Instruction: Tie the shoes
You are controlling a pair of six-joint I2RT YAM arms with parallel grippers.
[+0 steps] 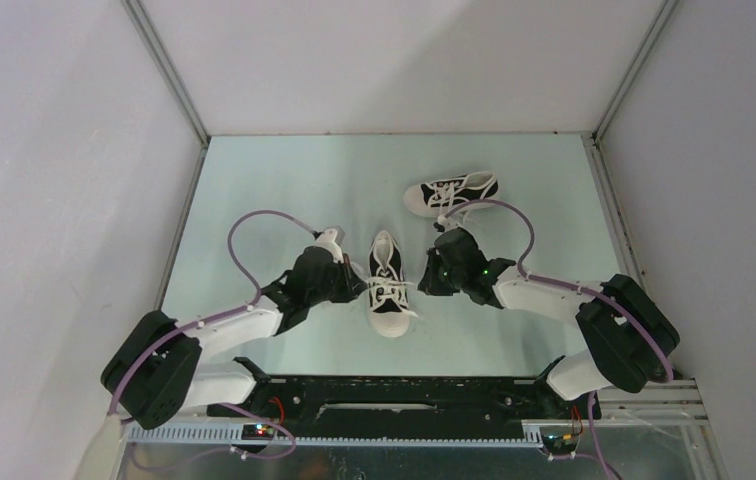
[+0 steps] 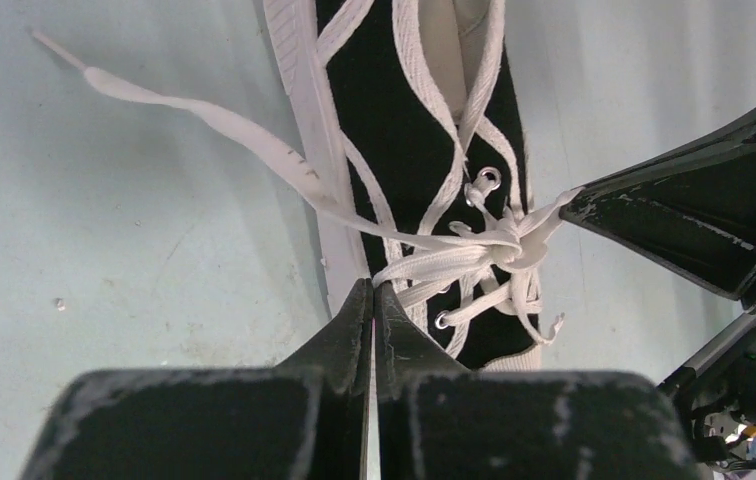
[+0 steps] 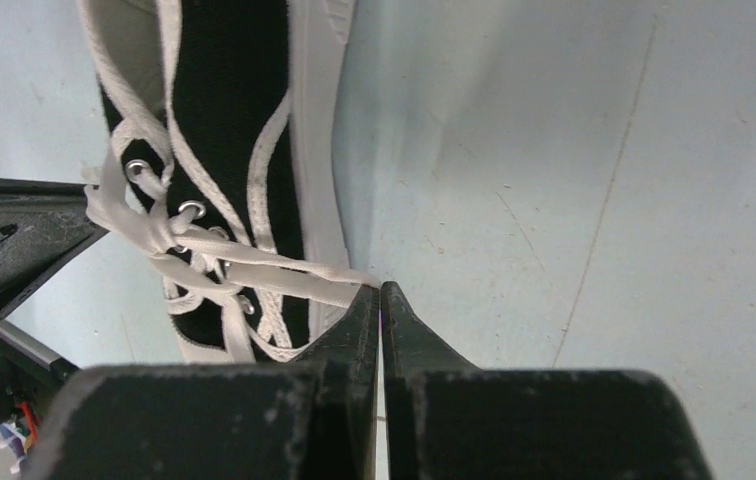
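The near shoe [image 1: 387, 285], black with a white toe cap, lies mid-table with its toe pointing toward me. Its white laces meet in a knot [image 2: 509, 245] over the tongue. My left gripper [image 1: 359, 287] is at the shoe's left side, shut on a lace loop that runs taut from the knot [image 2: 372, 290]. My right gripper [image 1: 422, 280] is at the shoe's right side, shut on the opposite lace loop [image 3: 379, 290]. The knot also shows in the right wrist view [image 3: 159, 235]. The second shoe [image 1: 451, 192] lies sideways at the back right, its laces loose.
A free lace end [image 2: 204, 110] trails over the pale green table [image 1: 274, 190] to the left of the near shoe. Grey walls enclose the table on three sides. The arm bases sit on the black rail [image 1: 394, 400] at the near edge.
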